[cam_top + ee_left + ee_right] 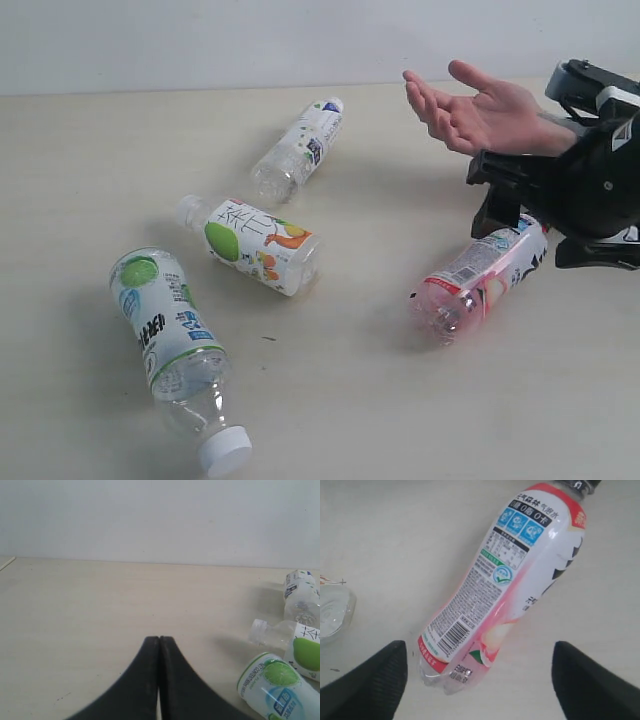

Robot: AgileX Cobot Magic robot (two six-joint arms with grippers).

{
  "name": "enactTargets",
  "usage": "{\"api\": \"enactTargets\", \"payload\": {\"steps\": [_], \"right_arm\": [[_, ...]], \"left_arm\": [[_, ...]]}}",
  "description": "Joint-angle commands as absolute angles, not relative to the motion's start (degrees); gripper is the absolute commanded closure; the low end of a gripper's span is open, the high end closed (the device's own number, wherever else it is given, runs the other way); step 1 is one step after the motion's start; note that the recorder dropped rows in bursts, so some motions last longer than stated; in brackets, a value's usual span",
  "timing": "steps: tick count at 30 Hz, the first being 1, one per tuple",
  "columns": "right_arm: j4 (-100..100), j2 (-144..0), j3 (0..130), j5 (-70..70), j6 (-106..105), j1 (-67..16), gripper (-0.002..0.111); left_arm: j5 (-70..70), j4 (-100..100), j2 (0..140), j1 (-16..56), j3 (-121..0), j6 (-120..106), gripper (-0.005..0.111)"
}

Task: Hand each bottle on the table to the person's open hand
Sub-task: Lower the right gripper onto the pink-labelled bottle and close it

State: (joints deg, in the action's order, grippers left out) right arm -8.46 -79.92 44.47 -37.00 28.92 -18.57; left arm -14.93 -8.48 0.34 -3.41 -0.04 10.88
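Four bottles lie on their sides on the table [90, 170]. The pink bottle [480, 280] with a black cap lies at the right, also the pink bottle [505, 585] in the right wrist view. My right gripper [492, 197] hovers over its cap end, open; the right gripper [480, 652] has the bottle below its spread fingers, not touching. Two white bottles with green fruit, one [258, 245] in the middle and one [175, 330] front left, and the slim white bottle [300, 148] lie apart. The person's open hand [480, 112] waits palm up, back right. My left gripper [159, 639] is shut, empty.
In the left wrist view the slim bottle [300, 597], the middle fruit bottle [295, 647] and the front fruit bottle [275, 690] lie beside the gripper. The middle bottle's clear base [332, 612] shows in the right wrist view. A white wall [250, 40] borders the table's far edge.
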Motion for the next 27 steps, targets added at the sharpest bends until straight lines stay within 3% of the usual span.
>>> {"api": "enactTargets", "payload": {"steps": [1,7,16,27], "right_arm": [[-9.4,-80.9,43.2,-32.4,28.9,-18.7,0.028],[-9.6,-80.9,43.2,-30.6,31.5,-18.7,0.028],[-2.8,-80.9,43.2,-29.8,48.4,-18.7,0.013],[9.7,-82.1,42.6,-29.3,68.2,-21.8,0.012]], "left_arm": [[-14.6,-8.6,0.0,-3.5,0.0,10.9,0.107],[-14.6,-8.6,0.0,-3.5,0.0,10.9,0.107],[-14.6,-8.6,0.0,-3.5,0.0,10.9,0.107],[-14.6,-8.6,0.0,-3.5,0.0,10.9,0.107]]}}
